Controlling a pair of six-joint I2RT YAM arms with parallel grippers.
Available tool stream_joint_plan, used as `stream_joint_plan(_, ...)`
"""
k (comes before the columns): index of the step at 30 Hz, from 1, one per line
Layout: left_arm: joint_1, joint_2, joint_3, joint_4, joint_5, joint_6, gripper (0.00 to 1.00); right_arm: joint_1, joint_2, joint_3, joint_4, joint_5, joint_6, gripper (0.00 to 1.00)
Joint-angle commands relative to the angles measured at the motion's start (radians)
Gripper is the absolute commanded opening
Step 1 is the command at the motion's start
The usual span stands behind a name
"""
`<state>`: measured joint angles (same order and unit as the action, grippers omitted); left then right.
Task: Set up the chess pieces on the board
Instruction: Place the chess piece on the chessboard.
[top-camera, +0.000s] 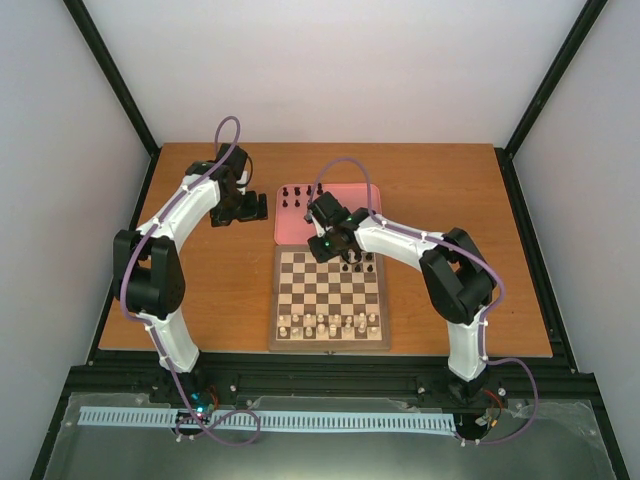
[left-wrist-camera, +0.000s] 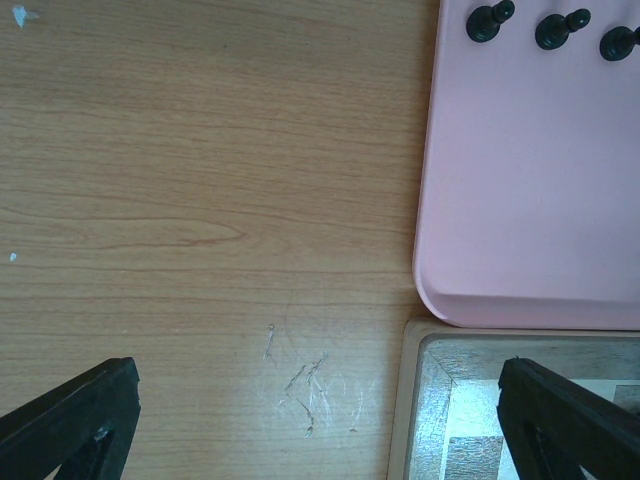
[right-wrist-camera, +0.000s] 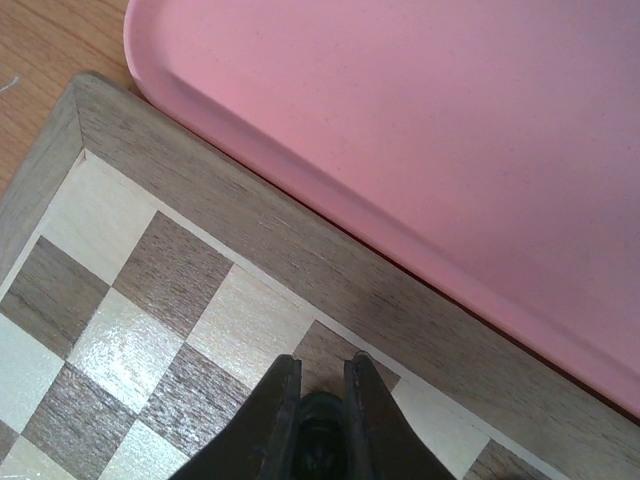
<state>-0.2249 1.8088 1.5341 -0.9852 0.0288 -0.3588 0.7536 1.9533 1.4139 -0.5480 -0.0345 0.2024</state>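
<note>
The board (top-camera: 328, 347) lies in the middle of the table, with cream pieces (top-camera: 330, 322) along its near rows. A few black chess pieces (top-camera: 356, 265) stand at its far right. My right gripper (top-camera: 322, 245) hovers over the board's far edge, shut on a black chess piece (right-wrist-camera: 320, 440) held between its fingertips (right-wrist-camera: 284, 385) above a dark square by the border (right-wrist-camera: 300, 250). Further black pieces (top-camera: 292, 192) stand on the pink tray (top-camera: 295, 230); three of them (left-wrist-camera: 488, 20) show in the left wrist view. My left gripper (left-wrist-camera: 320, 420) is open and empty over bare table, left of the tray.
The pink tray (right-wrist-camera: 450, 150) sits right behind the board's far border. In the left wrist view the board's far-left corner (left-wrist-camera: 420, 400) lies under my right-hand finger (left-wrist-camera: 570, 420), with the tray's edge (left-wrist-camera: 530, 200) just beyond. Black frame rails border the wooden table (top-camera: 200, 290).
</note>
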Motion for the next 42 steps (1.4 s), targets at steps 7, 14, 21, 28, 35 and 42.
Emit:
stream_joint_plan(7,-0.001,-0.028,0.006,0.013,0.003,0.006,1.0,0.006,0.031,0.034,0.022,0.028,-0.012,0.05)
stream_joint_plan(14,-0.001,-0.023,0.006,0.01,0.004,0.006,1.0,0.006,0.039,0.04,0.016,0.023,-0.017,0.06)
stream_joint_plan(21,-0.001,-0.018,0.01,0.011,0.004,0.005,1.0,0.006,0.04,0.041,0.015,0.025,-0.021,0.09)
stream_joint_plan(28,-0.001,-0.012,0.011,0.011,0.005,0.005,1.0,0.006,0.035,0.039,0.012,0.032,-0.027,0.18)
stream_joint_plan(35,-0.001,-0.008,0.014,0.011,0.005,0.007,1.0,0.006,0.018,0.031,0.023,0.025,-0.034,0.29)
stream_joint_plan(42,-0.001,-0.006,0.015,0.008,0.005,0.005,1.0,0.006,-0.002,0.028,0.016,0.027,-0.037,0.28)
